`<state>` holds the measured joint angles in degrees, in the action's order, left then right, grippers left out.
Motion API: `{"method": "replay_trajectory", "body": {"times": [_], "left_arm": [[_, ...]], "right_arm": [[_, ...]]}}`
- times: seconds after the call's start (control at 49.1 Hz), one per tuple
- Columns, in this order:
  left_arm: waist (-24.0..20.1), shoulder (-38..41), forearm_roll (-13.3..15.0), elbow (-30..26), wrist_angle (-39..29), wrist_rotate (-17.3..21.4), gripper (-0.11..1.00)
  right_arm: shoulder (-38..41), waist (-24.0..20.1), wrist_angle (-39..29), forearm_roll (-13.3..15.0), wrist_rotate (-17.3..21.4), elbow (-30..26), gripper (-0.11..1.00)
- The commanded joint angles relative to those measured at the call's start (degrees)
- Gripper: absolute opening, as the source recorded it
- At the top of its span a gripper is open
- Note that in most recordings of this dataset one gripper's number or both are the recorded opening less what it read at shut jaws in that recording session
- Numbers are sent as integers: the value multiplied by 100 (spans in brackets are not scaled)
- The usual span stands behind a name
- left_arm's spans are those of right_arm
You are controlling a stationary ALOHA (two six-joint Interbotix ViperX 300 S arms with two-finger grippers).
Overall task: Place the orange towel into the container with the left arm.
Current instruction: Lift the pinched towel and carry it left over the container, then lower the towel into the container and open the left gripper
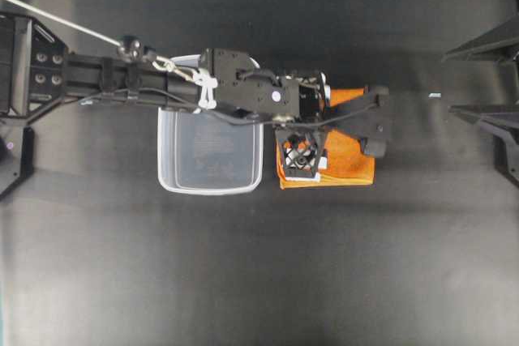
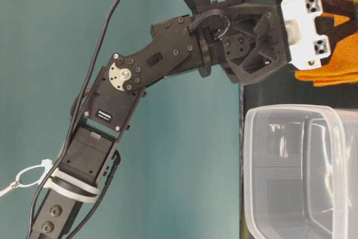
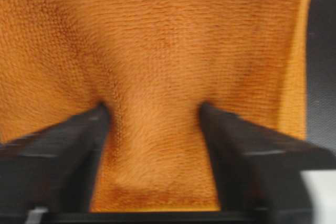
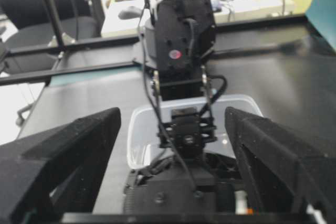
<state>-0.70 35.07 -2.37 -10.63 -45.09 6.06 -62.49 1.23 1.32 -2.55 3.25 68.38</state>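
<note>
The orange towel (image 1: 350,161) lies flat on the black table just right of the container (image 1: 168,160), a clear plastic tub. My left arm (image 1: 243,91) reaches across the tub's far edge. My left gripper (image 1: 379,119) is down on the towel. In the left wrist view the towel (image 3: 168,35) fills the frame; the gripper (image 3: 152,111) is open, both fingertips press into the cloth, and a ridge of cloth stands between them. My right gripper (image 1: 448,83) is open and empty at the right edge, well away from the towel. The tub holds nothing.
The table-level view shows the tub (image 2: 296,172) beside the towel's edge (image 2: 330,65), with the left arm (image 2: 168,54) bent over them. The right wrist view looks at the left arm and the tub (image 4: 144,129) behind it. A small white speck (image 1: 434,96) lies on the table.
</note>
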Motion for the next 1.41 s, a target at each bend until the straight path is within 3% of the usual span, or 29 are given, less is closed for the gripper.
{"method": "replay_trajectory", "body": {"times": [0.0, 0.102, 0.183, 0.448, 0.652, 0.794, 1.1, 1.385], "left_arm": [[105, -18, -26, -9, 18, 0, 51], [141, -79, -26, -18, 18, -9, 22], [149, -220, -26, -62, 9, -9, 6], [79, -1327, -26, -255, -369, -18, 6], [9, -2355, -26, -44, -1222, -18, 6], [-62, -2927, -26, 624, -1617, -18, 6], [-105, -3955, -26, 2479, -1134, -26, 6], [-202, -4368, -26, 3173, -659, 0, 6]], "right_arm": [[35, 18, 62, -18, 18, -26, 77], [26, 18, 62, -18, 18, -9, 77], [9, 18, 62, -18, 18, -9, 77], [-88, 18, 35, -18, 18, 0, 77], [-97, 26, 53, -18, 18, 9, 77], [-97, 18, 35, -18, 18, 9, 77], [-97, 18, 62, -26, 18, 18, 77], [-97, 18, 62, -18, 18, 35, 77]]}}
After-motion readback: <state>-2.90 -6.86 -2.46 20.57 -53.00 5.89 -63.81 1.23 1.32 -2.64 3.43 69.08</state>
